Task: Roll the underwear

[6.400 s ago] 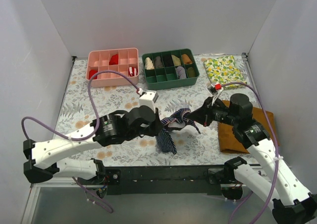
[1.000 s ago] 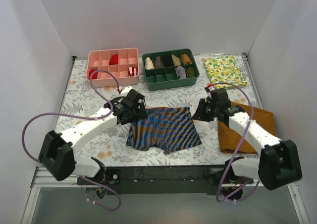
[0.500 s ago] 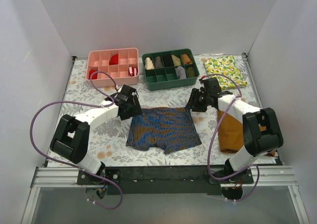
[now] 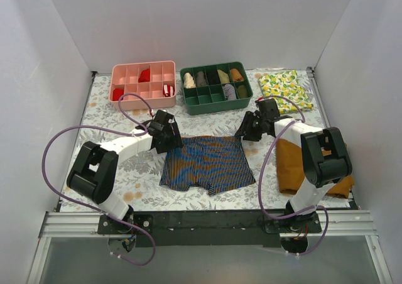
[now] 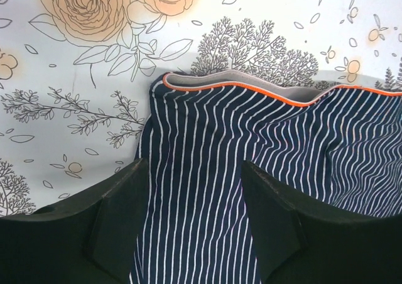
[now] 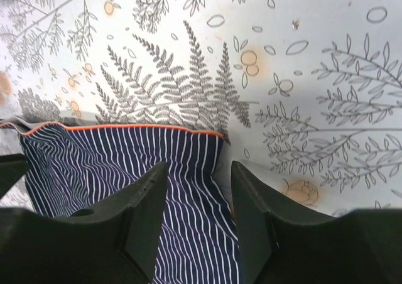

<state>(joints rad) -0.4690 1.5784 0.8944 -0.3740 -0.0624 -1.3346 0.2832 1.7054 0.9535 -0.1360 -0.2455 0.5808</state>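
On the floral-covered desk (image 4: pixel 107 117), the underwear (image 4: pixel 207 163) lies spread flat, front and centre. Its waistband points to the far side and its legs toward the arm bases. Right of it sits the mustard-brown cloth (image 4: pixel 290 168), partly under the right arm. Further back are the green tray (image 4: pixel 217 107) and the pink tray (image 4: pixel 144 103), side by side, with the lemon-print cloth (image 4: pixel 286 89) in the far right corner.

Now the small stuff. The left end effector (image 5: pixel 195 171) sits over the waistband's left corner, fingers spread across the striped fabric, pinching nothing. The right end effector (image 6: pixel 199 168) mirrors it at the right corner, also spread, nothing gripped. Whether the tips touch the cloth, I can't tell.

So where are we? The flattening looks done, with the garment smooth and fairly square. There's no fold and no roll yet, so all the rolling is left. My read is that both waistband corners are lined up for a grab.
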